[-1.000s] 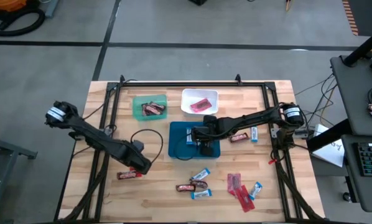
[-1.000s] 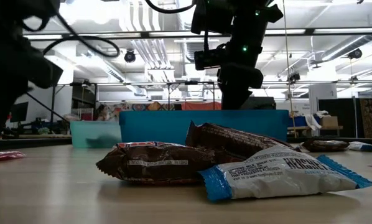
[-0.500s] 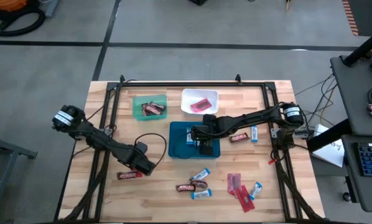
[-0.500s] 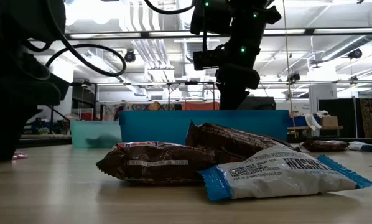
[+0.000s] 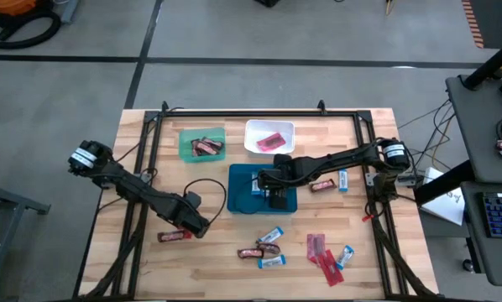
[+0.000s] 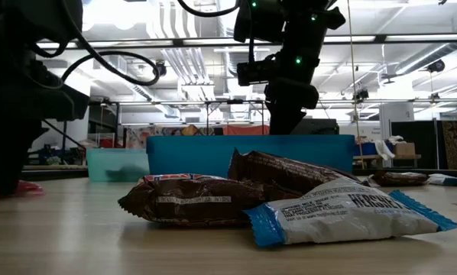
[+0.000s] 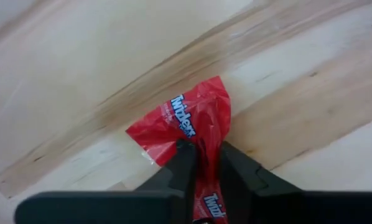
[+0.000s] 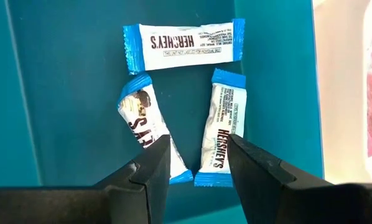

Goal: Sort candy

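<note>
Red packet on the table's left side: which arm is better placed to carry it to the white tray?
Left. The left gripper is shut on the red packet; the right gripper hangs open over the blue tray.

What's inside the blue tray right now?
The right wrist view shows three blue-and-white wrapped bars in the blue tray, under the open right gripper. Most of the tray corners outside that view show in the high view.
</note>
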Controlling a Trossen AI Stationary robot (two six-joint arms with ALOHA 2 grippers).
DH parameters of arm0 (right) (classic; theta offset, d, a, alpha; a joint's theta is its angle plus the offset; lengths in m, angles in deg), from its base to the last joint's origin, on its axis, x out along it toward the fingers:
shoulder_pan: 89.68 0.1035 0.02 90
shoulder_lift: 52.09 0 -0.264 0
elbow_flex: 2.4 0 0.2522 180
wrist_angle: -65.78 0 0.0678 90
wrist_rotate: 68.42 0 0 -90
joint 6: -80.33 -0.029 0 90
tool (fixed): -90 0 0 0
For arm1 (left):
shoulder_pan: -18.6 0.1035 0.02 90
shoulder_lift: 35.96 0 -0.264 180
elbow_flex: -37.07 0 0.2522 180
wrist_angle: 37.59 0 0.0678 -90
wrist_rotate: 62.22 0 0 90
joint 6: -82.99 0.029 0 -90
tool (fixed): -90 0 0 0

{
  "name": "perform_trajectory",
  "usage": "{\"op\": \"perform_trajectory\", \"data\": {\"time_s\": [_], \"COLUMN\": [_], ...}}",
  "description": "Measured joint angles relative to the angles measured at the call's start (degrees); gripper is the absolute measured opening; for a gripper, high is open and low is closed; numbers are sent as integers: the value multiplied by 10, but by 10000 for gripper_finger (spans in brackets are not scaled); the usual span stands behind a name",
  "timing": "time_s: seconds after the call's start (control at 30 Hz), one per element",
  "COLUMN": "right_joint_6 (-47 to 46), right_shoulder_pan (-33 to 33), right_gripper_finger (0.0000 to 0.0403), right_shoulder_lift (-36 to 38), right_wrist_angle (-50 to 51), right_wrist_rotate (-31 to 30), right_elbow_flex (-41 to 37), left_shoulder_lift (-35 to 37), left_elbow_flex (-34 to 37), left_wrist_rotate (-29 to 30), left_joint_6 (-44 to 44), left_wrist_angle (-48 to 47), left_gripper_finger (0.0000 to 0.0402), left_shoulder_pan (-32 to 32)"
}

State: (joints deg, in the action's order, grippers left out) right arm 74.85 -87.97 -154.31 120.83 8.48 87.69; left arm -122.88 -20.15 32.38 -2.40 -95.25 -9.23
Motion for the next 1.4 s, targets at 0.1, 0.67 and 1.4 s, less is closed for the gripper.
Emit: {"op": "perform_trajectory", "data": {"time_s": [0.1, 0.67, 1.4], "right_joint_6": [0, 11, 76], "right_shoulder_pan": [0, 9, 69], "right_gripper_finger": [151, 151, 151], "right_shoulder_lift": [2, 109, 126], "right_wrist_angle": [3, -81, -749], "right_wrist_rotate": [0, 22, 208], "right_elbow_flex": [0, -29, -259], "left_shoulder_lift": [19, 227, 146], "left_elbow_flex": [0, 0, 9], "left_wrist_rotate": [0, 200, 9], "left_joint_6": [22, 502, 939], "left_wrist_angle": [11, 277, 544], "left_gripper_finger": [32, 31, 31], "left_shoulder_pan": [0, -1, 44]}}
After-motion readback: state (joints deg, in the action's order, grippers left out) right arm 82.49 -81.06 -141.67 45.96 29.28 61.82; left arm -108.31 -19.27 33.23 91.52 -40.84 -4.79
